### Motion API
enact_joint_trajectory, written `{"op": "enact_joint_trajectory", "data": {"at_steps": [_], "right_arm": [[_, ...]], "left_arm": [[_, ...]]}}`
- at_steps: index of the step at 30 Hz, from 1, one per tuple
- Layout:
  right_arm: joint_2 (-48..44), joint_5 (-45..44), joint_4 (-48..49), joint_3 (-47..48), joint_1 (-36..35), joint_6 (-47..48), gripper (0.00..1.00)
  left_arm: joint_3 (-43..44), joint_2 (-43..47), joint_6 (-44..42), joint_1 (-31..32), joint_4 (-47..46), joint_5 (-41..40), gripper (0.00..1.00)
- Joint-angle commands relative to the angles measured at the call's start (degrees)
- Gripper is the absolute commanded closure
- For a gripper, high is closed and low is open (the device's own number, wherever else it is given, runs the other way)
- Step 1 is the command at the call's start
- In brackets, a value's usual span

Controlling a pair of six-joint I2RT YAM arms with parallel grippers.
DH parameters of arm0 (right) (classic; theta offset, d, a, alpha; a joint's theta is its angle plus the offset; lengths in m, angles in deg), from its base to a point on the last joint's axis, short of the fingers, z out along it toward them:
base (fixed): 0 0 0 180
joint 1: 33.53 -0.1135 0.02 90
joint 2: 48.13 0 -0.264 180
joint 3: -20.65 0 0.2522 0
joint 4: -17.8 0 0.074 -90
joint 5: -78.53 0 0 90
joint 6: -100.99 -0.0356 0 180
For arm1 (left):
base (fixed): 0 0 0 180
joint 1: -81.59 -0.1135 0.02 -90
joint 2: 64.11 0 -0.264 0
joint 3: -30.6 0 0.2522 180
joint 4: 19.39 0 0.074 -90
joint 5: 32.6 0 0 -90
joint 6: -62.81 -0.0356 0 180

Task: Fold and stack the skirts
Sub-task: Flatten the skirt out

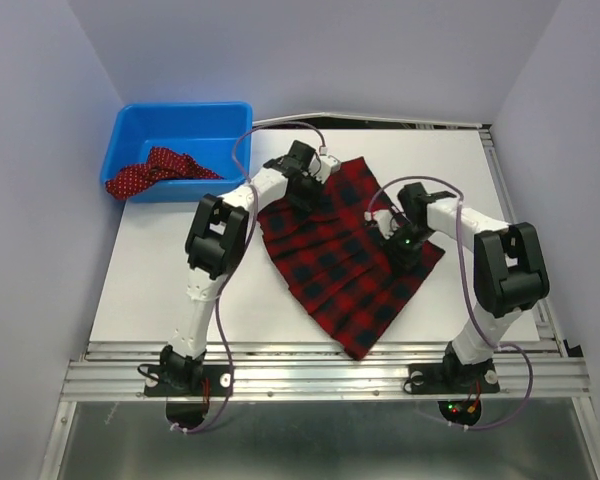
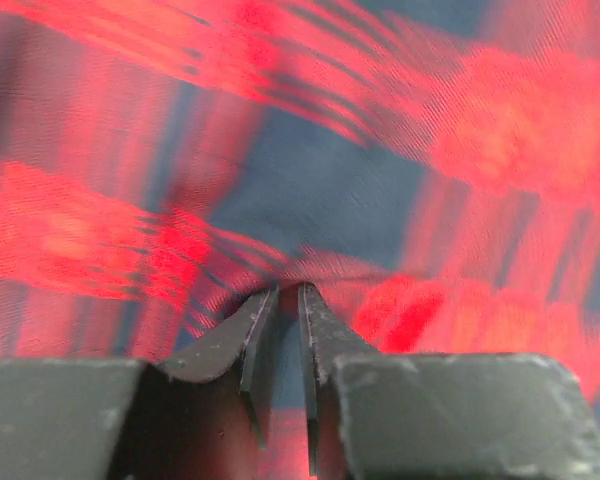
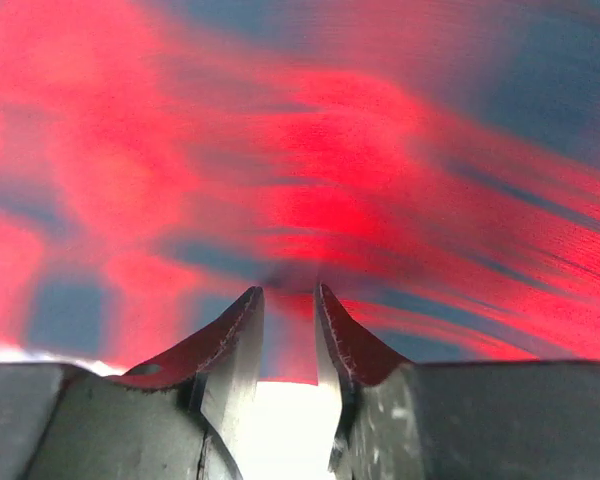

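Observation:
The pleated red-and-navy plaid skirt lies spread aslant on the white table. My left gripper presses down on its far left corner. In the left wrist view the left gripper has its jaws nearly together, pinching a puckered fold of plaid skirt. My right gripper is at the skirt's right edge. There the right gripper has its jaws narrowly open over the hem of the plaid skirt. The dark red polka-dot skirt hangs crumpled over the bin's front rim.
A blue plastic bin stands at the table's far left corner. Bare white table lies left of the plaid skirt. Grey walls enclose the left, right and back sides. A metal rail runs along the near edge.

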Motion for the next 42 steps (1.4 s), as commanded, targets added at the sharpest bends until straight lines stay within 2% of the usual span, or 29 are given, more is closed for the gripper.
{"op": "enact_joint_trajectory", "data": {"at_steps": [1, 3, 5, 7, 8, 9, 11, 16, 22, 25, 27, 29, 33, 36, 38, 40, 42], "right_arm": [[-4.0, 18.9, -16.7, 2.2, -5.1, 4.5, 0.67], [-4.0, 24.0, -21.0, 8.0, -5.1, 1.3, 0.64], [-4.7, 24.7, -17.5, 12.6, -2.9, -3.1, 0.62], [-5.4, 24.7, -13.8, 14.4, -0.4, -8.9, 0.60], [-5.5, 24.7, -9.7, 15.3, 2.3, -13.2, 0.60], [-5.5, 24.2, -7.3, 15.3, 3.7, -13.2, 0.60], [-4.1, 21.4, -2.1, 15.5, 6.2, -16.8, 0.61], [3.1, 18.4, 1.6, 15.9, 9.8, -16.7, 0.62], [11.1, 10.9, 9.4, 11.5, 11.5, -19.6, 0.69], [13.2, 8.9, 10.9, 8.3, 12.1, -20.9, 0.75], [13.5, 8.7, 10.9, 5.0, 12.1, -21.6, 0.80], [13.2, 8.9, 9.4, 3.6, 11.5, -21.6, 0.80], [10.8, 11.2, -0.4, 1.6, 6.2, -22.2, 0.84], [6.3, 16.8, -4.5, -0.5, -0.1, -22.7, 0.86], [3.9, 19.6, -5.3, 1.1, -3.7, -21.1, 0.85], [3.3, 27.8, -10.4, 3.9, -4.2, -19.0, 0.82], [4.5, 30.6, -15.6, 10.3, -3.7, -17.6, 0.80]], "left_arm": [[17.6, -9.5, -3.0, -2.0, 5.3, -3.2, 0.75], [21.9, -10.3, -2.9, -2.7, 6.6, -1.2, 0.68], [22.6, -8.0, -2.9, -3.6, 5.0, 1.4, 0.63], [19.6, -1.7, -3.3, -3.6, 2.9, 2.1, 0.60], [15.1, 3.5, -4.2, -3.6, 0.6, 3.6, 0.58], [12.1, 3.5, -4.5, -3.6, -0.6, 4.1, 0.58], [3.8, 11.1, -4.4, -3.5, -3.6, 4.9, 0.58], [-10.9, 22.9, -3.5, -3.4, -5.9, 7.5, 0.57], [-23.1, 32.3, -4.2, -1.2, -7.9, 8.9, 0.54], [-26.2, 35.4, -5.3, -0.4, -7.9, 8.8, 0.54], [-28.7, 36.5, -5.7, 0.5, -7.8, 8.8, 0.54], [-30.5, 37.1, -6.5, 1.7, -7.6, 7.6, 0.54], [-30.1, 34.1, -7.9, 4.2, -5.9, 4.1, 0.55], [-27.4, 28.7, -7.4, 5.0, -5.4, 3.4, 0.56], [-24.8, 26.6, -6.9, 5.0, -5.4, 3.2, 0.57], [-21.5, 23.5, -6.2, 5.1, -4.1, 3.5, 0.57], [-20.1, 22.1, -5.9, 5.0, -3.2, 3.6, 0.57]]}}
